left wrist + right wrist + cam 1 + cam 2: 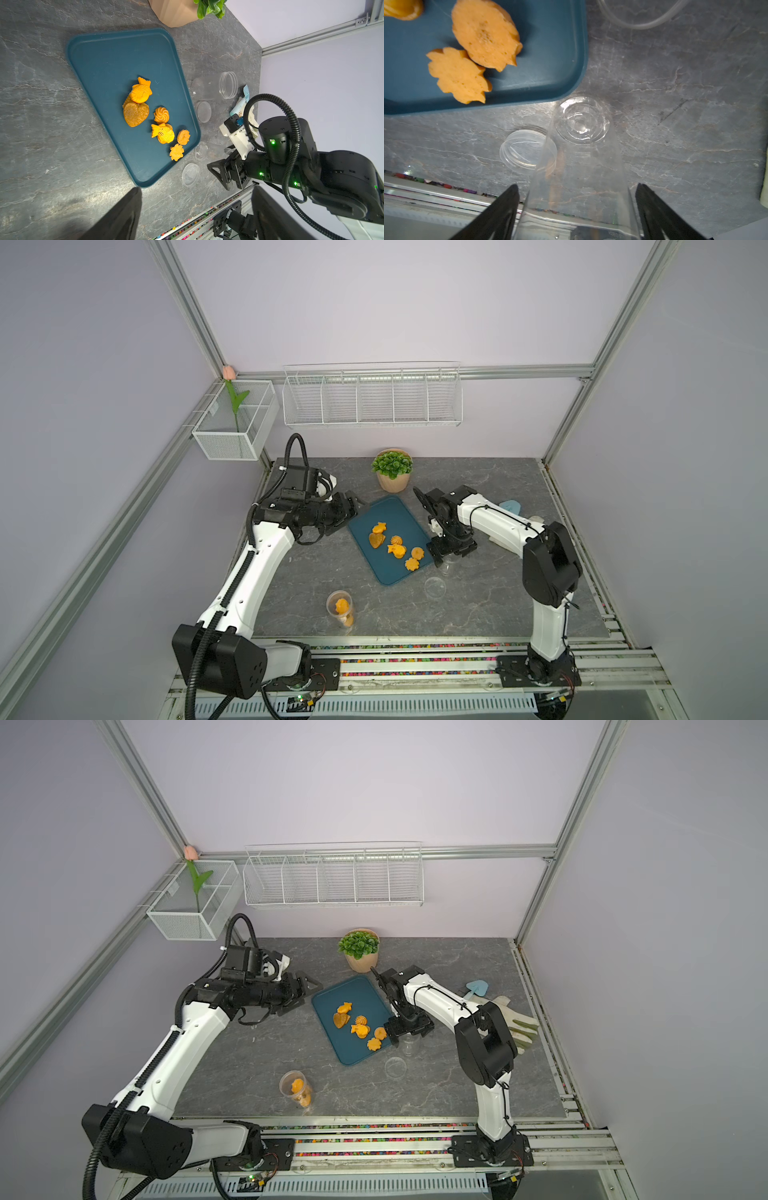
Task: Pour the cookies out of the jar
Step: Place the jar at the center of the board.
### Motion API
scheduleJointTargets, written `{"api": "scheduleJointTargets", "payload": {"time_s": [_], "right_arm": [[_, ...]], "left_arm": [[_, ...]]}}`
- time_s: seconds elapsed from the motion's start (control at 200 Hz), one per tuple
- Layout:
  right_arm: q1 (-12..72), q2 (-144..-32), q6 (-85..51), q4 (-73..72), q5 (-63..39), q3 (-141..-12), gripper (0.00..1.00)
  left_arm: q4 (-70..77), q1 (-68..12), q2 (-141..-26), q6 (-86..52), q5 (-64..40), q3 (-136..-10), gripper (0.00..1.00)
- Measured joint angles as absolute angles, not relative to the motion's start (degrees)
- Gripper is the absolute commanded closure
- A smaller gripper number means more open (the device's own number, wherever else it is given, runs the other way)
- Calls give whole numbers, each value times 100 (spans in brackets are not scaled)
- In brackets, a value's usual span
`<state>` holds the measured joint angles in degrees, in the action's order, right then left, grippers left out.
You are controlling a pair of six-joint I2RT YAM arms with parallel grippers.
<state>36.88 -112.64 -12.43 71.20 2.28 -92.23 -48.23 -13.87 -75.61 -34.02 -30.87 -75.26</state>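
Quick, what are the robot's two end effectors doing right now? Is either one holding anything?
Left end effector: open, holding nothing.
Right end effector: open, straddling the empty clear jar without gripping it.

- left arm (257, 564) stretched forward, left gripper (355, 506) slanting downward, jaws parted
- right arm (498, 522) folded over at the elbow, right gripper (576, 187) aimed straight down, jaws spread wide

I see a potted plant (392, 470), a wire rack (372, 396) above it, a mesh box (226, 443) with a tulip (228, 373) left of it.
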Motion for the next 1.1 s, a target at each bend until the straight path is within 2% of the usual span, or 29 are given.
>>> {"api": "scheduleJointTargets", "payload": {"time_s": [0.18,0.19,0.205,0.235,1.1], "right_arm": [[3688,-11255,-1238,7120,209,-9223,6],[3688,-11255,-1240,7122,209,-9223,1],[3688,-11253,-1238,7122,209,-9225,9],[3688,-11242,-1236,7124,213,-9225,11],[3688,-10103,-1415,7395,471,-9537,11]], "left_arm": [[-4788,-1387,-7564,-3422,-3089,-7526,17],[-4788,-1387,-7564,-3424,-3087,-7526,17],[-4788,-1387,-7566,-3426,-3089,-7526,17],[-4788,-1387,-7570,-3428,-3087,-7526,17],[-4681,-1387,-7293,-3562,-3087,-7360,17]]}}
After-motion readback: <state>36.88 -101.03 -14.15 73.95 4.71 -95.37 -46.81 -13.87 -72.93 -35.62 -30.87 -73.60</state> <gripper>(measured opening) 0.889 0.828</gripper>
